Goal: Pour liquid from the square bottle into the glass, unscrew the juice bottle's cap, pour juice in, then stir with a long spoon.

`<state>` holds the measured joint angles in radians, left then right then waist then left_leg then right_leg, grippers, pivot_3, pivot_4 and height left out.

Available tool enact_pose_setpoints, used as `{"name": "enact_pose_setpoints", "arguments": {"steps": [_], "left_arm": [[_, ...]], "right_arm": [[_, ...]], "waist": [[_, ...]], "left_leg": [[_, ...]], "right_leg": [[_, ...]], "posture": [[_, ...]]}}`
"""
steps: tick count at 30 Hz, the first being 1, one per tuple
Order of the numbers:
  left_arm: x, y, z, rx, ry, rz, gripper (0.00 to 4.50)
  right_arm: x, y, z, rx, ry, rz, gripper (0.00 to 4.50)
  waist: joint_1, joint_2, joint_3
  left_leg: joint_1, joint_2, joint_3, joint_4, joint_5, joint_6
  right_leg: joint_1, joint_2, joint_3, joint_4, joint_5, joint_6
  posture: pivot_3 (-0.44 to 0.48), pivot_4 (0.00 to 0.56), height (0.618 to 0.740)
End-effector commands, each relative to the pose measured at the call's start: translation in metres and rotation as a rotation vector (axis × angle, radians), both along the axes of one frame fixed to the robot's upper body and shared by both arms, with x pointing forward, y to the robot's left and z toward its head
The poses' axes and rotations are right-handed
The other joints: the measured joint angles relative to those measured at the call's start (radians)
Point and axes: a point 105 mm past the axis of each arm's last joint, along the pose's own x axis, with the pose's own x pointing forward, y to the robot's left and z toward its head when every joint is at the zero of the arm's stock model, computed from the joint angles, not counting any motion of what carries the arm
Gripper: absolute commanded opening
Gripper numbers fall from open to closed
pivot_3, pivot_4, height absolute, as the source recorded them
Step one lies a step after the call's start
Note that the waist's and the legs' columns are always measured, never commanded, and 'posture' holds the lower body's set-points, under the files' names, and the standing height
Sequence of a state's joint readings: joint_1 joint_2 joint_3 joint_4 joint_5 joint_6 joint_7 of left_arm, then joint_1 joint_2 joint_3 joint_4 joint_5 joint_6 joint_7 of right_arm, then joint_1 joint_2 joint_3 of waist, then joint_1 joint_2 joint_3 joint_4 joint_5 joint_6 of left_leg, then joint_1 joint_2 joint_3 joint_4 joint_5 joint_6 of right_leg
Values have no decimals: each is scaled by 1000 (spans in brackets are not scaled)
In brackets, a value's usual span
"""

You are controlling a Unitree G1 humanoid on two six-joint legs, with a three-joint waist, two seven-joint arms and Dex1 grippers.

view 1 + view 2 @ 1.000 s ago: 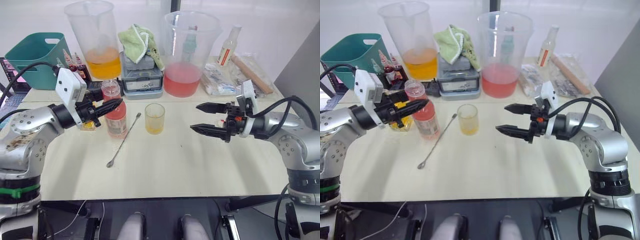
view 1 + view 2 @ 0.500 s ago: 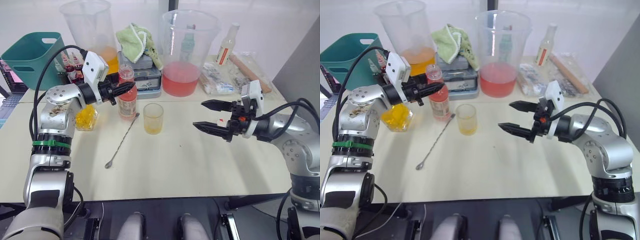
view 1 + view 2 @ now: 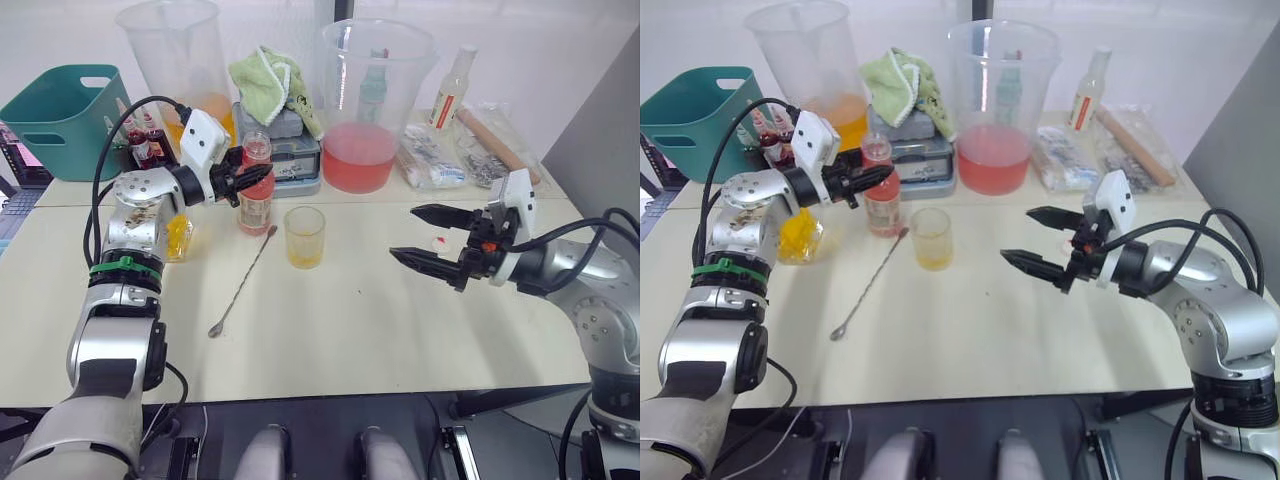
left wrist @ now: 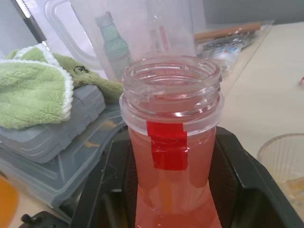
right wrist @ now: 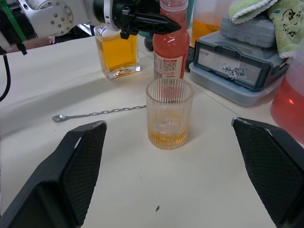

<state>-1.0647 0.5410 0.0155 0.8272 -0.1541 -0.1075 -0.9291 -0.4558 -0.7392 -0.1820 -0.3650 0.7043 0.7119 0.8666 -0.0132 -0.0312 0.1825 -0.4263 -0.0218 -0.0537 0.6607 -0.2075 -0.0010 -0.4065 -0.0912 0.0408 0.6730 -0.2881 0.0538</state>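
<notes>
1. Tabletop [image 3: 380, 330]: pale cream, flat, carries all items below.
2. Two huge clear measuring beakers at far edge: one w/ orange liquid [image 3: 180, 60], one w/ pink-red liquid [image 3: 375, 100].
3. Teal plastic basket [image 3: 60, 115]: far left corner, beside the orange beaker.
4. Grey plastic case [image 3: 295, 155] betw. the beakers, w/ green-and-white towel [image 3: 270, 85] heaped on top.
5. Left end effector [image 3: 245, 180]: black fingers clamped on the juice bottle's neck, just below the rim; seen close in left wrist view, one finger each side.
6. Right end effector [image 3: 425, 235]: black fingers spread wide apart, holding nothing, hanging over tabletop well right of the glass.
7. Juice bottle [image 3: 256, 190]: tall slim clear plastic, pink-red liquid, white label, red tape strip on neck. Upright, mouth open, no cap on. Stands just behind-left of the glass, in front of the grey case. Cannot tell if base touches tabletop.
8. Square bottle [image 3: 178, 235]: short clear glass, flat sides, yellow-orange liquid. Upright on tabletop, left of juice bottle, partly behind left arm.
9. Long spoon [image 3: 245, 282]: thin silver metal, twisted stem. Lies flat, diagonal, bowl end nearest the robot, other end near juice bottle's base; left of the glass, not touching.
10. Glass [image 3: 305, 236]: small clear ribbed tumbler, shallow yellow-orange layer at bottom. Upright, mid-tabletop.
11. Cap [image 3: 437, 243]: small white w/ red mark, on tabletop betw. right fingers' outline; partly hidden.
</notes>
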Motion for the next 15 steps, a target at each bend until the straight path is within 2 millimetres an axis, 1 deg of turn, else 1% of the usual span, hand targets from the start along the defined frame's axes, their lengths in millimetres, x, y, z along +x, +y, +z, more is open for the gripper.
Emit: {"name": "enact_pose_setpoints", "arguments": {"steps": [1,6,8,15], "left_arm": [[-2,-7,38,11,-174,-2,1487],[1,-12,38,27,-201,5,1487],[3,-14,33,77,-225,20,1487],[7,-18,24,114,-237,38,1487]], "right_arm": [[-8,-2,14,5,-60,1,4482],[-10,-3,13,11,-57,-4,4482],[-11,-4,12,15,-55,-9,4482],[-17,-10,9,28,-54,-26,4482]], "waist": [[0,0,0],[0,0,0],[0,0,0],[0,0,0]], "left_leg": [[0,0,0,0,0,0],[0,0,0,0,0,0],[0,0,0,0,0,0],[0,0,1,0,0,0]], "right_leg": [[0,0,0,0,0,0],[0,0,0,0,0,0],[0,0,0,0,0,0],[0,0,0,1,0,0]], "posture": [[0,150,740],[0,150,740],[0,150,740],[0,150,740]]}}
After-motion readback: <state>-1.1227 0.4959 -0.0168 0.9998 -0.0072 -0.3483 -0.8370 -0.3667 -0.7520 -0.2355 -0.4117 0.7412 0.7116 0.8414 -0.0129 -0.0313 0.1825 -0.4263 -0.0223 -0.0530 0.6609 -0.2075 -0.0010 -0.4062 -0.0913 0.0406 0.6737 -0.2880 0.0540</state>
